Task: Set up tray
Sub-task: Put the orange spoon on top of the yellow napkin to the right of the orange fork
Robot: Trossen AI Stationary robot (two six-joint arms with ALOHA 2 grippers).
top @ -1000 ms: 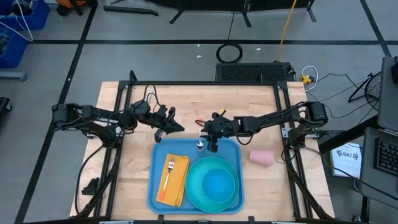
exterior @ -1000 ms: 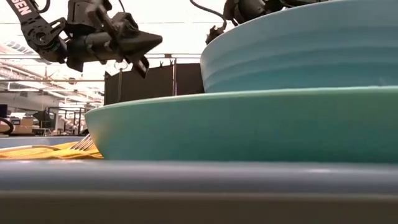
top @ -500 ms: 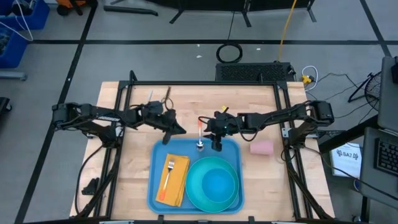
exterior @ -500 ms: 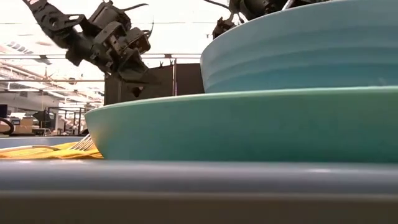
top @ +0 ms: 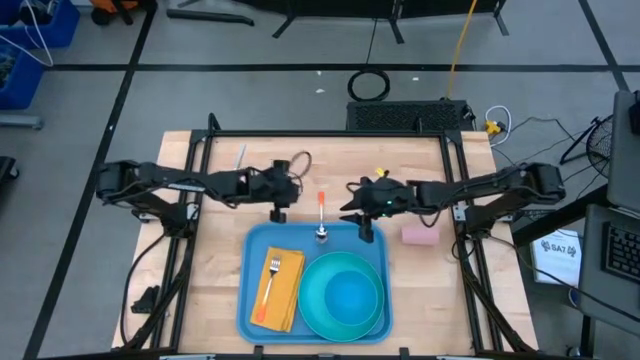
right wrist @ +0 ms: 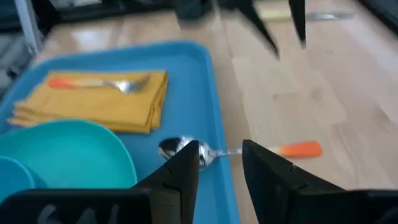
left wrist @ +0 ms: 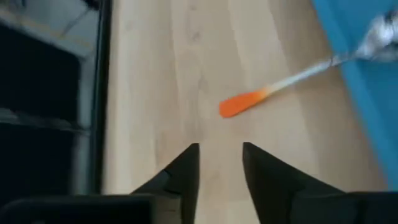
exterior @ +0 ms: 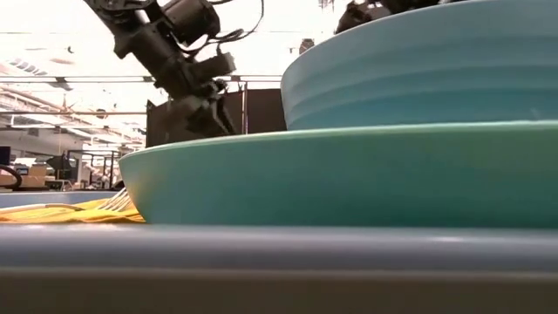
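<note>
The light-blue tray [top: 258, 250] lies near the table's near edge. On it sit a teal plate [top: 318, 318] carrying a teal bowl [top: 350, 295], and a folded yellow napkin [top: 284, 296] with an orange-handled fork [top: 271, 278] on top. A spoon [top: 320, 215] rests with its bowl [right wrist: 177, 147] inside the tray's far rim and its orange handle [left wrist: 242, 102] on the wood. My left gripper [top: 280, 208] hangs open just left of the handle, pointing down. My right gripper [top: 363, 226] is open, just right of the spoon, over the tray's far right corner.
A pink block [top: 420, 235] lies on the table right of the tray. A thin utensil [top: 240, 155] lies near the far left corner. In the low view the plate [exterior: 349, 174] and bowl [exterior: 436, 70] block most of the scene. Bare wood lies beyond the tray's far rim.
My right gripper has drawn back toward the table's right edge, away from the spoon, which now lies across the tray's far rim with its orange handle out on the wood. My left gripper has tipped from level to pointing down and come closer to the handle.
</note>
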